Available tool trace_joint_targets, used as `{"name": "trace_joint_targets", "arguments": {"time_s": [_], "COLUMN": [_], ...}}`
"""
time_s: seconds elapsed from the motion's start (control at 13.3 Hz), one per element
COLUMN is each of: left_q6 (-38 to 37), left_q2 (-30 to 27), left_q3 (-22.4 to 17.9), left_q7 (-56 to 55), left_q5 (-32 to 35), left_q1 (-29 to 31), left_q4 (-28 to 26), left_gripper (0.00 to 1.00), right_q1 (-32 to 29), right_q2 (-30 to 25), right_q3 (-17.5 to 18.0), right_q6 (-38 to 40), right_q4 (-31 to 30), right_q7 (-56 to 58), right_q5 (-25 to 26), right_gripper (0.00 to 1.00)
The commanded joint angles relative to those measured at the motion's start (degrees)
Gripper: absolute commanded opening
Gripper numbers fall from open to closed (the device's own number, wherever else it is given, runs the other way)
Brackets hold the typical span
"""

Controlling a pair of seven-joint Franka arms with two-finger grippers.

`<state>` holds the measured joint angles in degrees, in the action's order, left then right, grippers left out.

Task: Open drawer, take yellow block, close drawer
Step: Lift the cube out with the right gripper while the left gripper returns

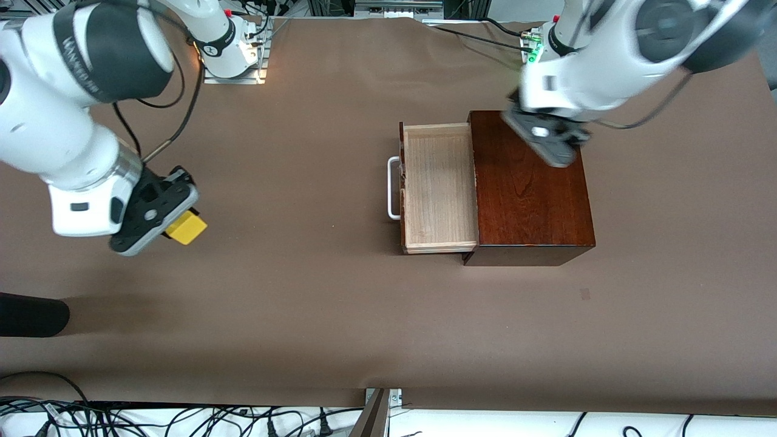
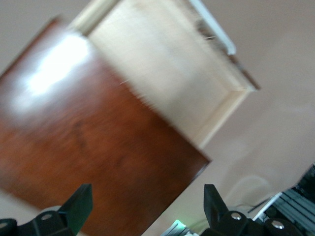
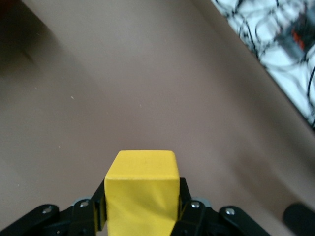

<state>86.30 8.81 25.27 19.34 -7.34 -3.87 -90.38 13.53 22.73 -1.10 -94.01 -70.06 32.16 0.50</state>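
Observation:
The drawer stands pulled out of the mahogany box, its pale tray empty, its white handle facing the right arm's end of the table. The drawer and box also show in the left wrist view. My left gripper is open and empty above the box top; its fingers are wide apart. My right gripper is shut on the yellow block above the bare table toward the right arm's end. The block sits between the fingers.
The brown table cover spreads around the box. A dark object lies at the table's edge at the right arm's end, nearer the front camera. Cables run along the table's near edge.

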Motion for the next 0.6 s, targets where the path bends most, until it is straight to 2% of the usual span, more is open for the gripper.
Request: {"name": "trace_joint_targets", "arguments": {"time_s": [0.0, 0.15, 0.3, 0.53], "left_q6": [-1.1, 3.1, 12.3, 23.0], "left_q2": [10.9, 15.4, 20.4, 28.6], "left_q3": [3.0, 2.9, 2.6, 2.8], "left_q7": [1.0, 1.8, 1.9, 2.3], "left_q5": [-0.9, -0.6, 0.3, 8.7], "left_q1": [-5.5, -11.1, -17.7, -23.9], "left_q4": [11.5, 14.3, 14.1, 14.1], "left_gripper": [1.00, 1.00, 1.00, 1.00], "right_q1": [-2.3, -3.0, -3.2, -3.8], "right_q2": [-7.6, -10.2, -12.2, -11.7], "right_q3": [0.2, -0.8, -1.1, -1.2], "right_q6": [-5.8, -13.9, -21.6, -27.1], "right_q4": [-16.4, -26.5, -35.7, -43.1], "right_q7": [-7.0, -8.6, -11.6, -17.6], "right_q5": [-0.9, -1.0, -1.3, -2.4], "right_gripper": [0.00, 0.00, 0.00, 0.00]}}
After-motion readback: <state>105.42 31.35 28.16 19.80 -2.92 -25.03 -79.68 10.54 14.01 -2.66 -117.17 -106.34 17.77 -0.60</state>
